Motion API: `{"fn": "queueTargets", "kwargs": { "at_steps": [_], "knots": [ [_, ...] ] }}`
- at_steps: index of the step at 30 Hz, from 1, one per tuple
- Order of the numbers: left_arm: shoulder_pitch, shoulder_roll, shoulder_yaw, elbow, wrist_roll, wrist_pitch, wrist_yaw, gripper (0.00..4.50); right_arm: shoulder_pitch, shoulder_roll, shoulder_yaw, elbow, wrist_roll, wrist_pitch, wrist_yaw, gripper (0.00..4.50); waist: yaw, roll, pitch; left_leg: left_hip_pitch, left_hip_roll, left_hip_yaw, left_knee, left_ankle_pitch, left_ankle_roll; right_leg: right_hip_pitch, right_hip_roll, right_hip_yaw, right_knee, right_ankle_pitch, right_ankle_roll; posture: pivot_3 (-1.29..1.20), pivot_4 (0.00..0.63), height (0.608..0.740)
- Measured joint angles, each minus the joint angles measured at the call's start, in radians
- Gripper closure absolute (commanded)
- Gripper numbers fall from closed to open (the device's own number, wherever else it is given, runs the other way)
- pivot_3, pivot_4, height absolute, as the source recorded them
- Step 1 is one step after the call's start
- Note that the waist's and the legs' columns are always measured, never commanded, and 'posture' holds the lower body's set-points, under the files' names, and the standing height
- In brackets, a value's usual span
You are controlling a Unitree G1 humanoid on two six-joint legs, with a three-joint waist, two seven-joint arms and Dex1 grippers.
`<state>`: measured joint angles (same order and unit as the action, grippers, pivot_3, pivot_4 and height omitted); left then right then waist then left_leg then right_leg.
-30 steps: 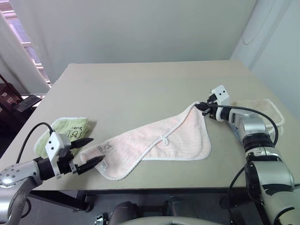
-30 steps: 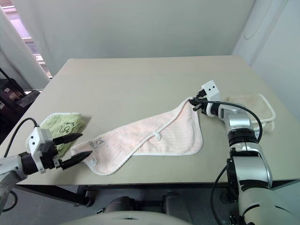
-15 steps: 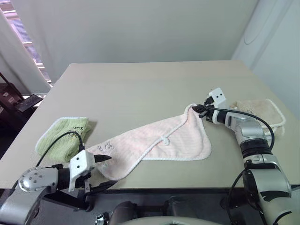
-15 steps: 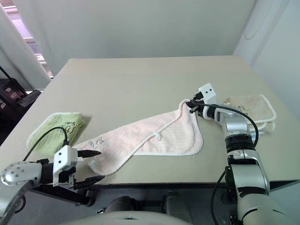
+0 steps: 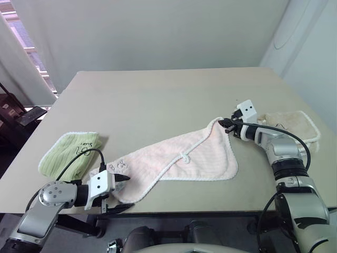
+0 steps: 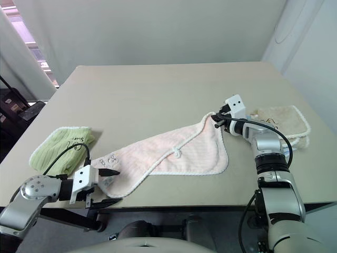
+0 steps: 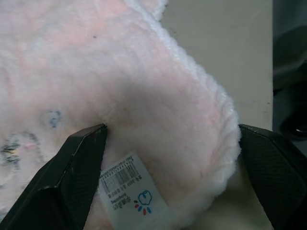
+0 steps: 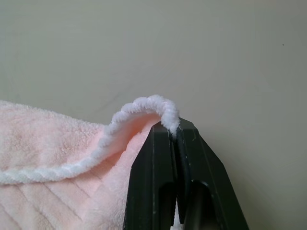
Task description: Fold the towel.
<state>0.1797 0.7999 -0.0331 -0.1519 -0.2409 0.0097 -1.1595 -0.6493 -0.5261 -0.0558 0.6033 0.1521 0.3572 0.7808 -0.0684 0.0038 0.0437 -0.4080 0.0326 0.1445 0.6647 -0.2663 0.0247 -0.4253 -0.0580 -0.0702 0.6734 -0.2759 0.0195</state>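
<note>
Head views: pink towel (image 5: pixel 184 158) lies stretched slantwise across the tabletop (image 5: pixel 158 100), from near the front edge toward the right side, partly doubled over, small loop (image 5: pixel 185 157) mid-cloth. Right gripper (image 5: pixel 227 124) is clamped on the far right corner of the trim, lifting it slightly off the surface; reads as an anchor so the cloth stays taut while the other end gets picked up. Left gripper (image 5: pixel 120 192) sits at the front edge by the front-left corner of the towel, fingers spread wide, one above the cloth and one just in front of it above the tabletop, so it straddles the corner. Nothing pinched there yet. Green towel (image 5: pixel 71 154) lies near the left edge, beige towel (image 5: pixel 292 124) at the right edge; both off to the sides.

Left wrist view: towel corner sits between the two spread fingers (image 7: pixel 72 177), white label (image 7: pixel 129 187) facing up, dark stitched marks (image 7: pixel 19 143) to one side. Corner is well inside the gap; closing should catch it.

Right wrist view: fingers (image 8: pixel 165 182) pressed together on the white rope trim (image 8: pixel 148 105), which humps up just past the tips. Shallow bite, could slip if pulled hard.
</note>
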Motion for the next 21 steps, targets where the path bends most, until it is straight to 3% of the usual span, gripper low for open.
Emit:
{"fn": "queueTargets", "kwargs": {
  "at_steps": [12, 21],
  "knots": [
    [-0.01, 0.002, -0.073, -0.098, 0.045, 0.004, 0.017, 0.0, 0.019, -0.003, -0.001, -0.033, 0.012, 0.007, -0.002, 4.46, 0.001, 0.0, 0.0, 0.0, 0.0, 0.0, 0.0, 0.001, 0.002, 0.0, 0.001, 0.0, 0.0, 0.0, 0.0, 0.0, 0.0, 0.724],
    [-0.006, 0.03, -0.067, -0.169, 0.037, 0.085, 0.031, 0.0, 0.008, -0.009, -0.081, -0.269, 0.147, 0.151, 0.002, 4.46, 0.001, 0.0, 0.0, 0.0, 0.0, 0.0, 0.0, 0.002, 0.003, 0.0, 0.001, 0.0, 0.0, 0.0, 0.001, 0.0, 0.0, 0.724]
  ]
}}
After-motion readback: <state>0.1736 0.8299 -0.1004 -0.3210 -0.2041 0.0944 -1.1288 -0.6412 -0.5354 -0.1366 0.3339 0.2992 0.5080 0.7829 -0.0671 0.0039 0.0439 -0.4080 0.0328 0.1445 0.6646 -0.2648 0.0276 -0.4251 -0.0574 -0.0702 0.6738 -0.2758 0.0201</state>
